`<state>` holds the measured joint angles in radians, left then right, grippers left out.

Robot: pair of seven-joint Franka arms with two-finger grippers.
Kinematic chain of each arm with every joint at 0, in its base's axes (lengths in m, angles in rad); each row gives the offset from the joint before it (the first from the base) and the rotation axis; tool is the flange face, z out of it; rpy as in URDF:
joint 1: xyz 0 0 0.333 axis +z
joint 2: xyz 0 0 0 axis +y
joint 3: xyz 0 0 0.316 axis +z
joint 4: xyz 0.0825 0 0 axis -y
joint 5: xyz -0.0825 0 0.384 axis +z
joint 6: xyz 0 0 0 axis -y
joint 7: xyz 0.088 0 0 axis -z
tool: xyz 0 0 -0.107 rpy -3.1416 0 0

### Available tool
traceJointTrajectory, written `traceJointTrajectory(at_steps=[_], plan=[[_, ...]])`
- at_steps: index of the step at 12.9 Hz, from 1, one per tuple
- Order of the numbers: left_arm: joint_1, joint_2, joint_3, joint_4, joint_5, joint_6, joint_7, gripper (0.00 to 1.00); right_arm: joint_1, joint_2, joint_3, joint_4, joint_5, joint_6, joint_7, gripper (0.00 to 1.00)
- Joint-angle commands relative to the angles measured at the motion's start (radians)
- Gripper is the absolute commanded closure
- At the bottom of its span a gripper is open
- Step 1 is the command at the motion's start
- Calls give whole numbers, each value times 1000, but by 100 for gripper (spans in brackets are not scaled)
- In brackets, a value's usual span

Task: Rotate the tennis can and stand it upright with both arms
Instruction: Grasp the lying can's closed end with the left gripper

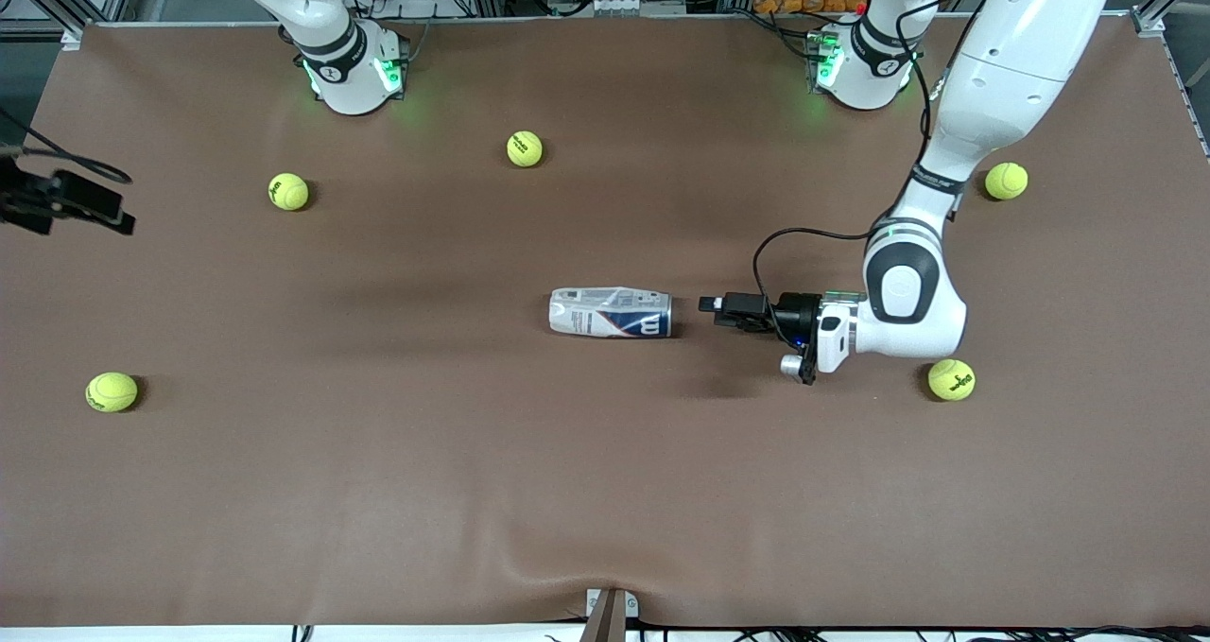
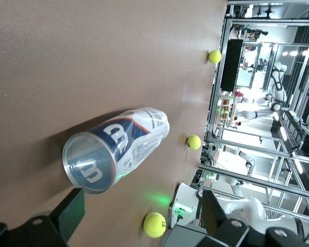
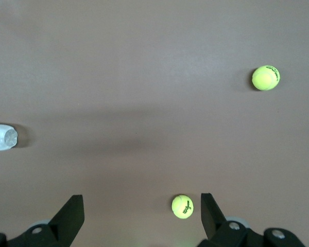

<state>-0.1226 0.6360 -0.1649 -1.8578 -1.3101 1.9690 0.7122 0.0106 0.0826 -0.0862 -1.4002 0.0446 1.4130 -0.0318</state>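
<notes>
The tennis can [image 1: 610, 313] lies on its side mid-table, with a white-and-navy label. Its silvery-rimmed end [image 2: 89, 162] points toward the left arm's end of the table. My left gripper [image 1: 711, 305] hovers low and level just off that end, in line with the can. It is open, its fingers [image 2: 72, 208] spread wider than the can and touching nothing. My right gripper [image 3: 141, 211] is at the edge of the front view. It hangs open and empty high over the table, with one end of the can [image 3: 1, 137] at the edge of its view.
Several yellow-green tennis balls lie scattered: one [image 1: 951, 379] beside the left arm's wrist, one [image 1: 1006, 181] by its forearm, others [image 1: 525, 148], [image 1: 288, 191], [image 1: 112, 391] toward the right arm's end. My right gripper [image 1: 57, 202] juts in at that end's edge.
</notes>
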Motion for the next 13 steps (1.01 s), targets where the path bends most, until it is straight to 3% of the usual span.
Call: traceJointTrajectory(at_steps=[1,4,6,10,13], plan=[[-46,11,1,-14,-79,59,50,0,-12,-46,-1,-26,0,-14,1,0],[-80,47,1,-14,-96,111,105,0,-9,-75,-1,-23,-31,-48,15,0],[-86,54,1,-12,-116,113,113,0,-8,-78,0,-10,-29,-89,134,0],[-109,68,1,5,-165,113,113,0,-11,-75,0,4,-31,-71,151,0],[-150,86,2,22,-236,136,116,5,-12,-76,-1,9,-29,-77,165,0]])
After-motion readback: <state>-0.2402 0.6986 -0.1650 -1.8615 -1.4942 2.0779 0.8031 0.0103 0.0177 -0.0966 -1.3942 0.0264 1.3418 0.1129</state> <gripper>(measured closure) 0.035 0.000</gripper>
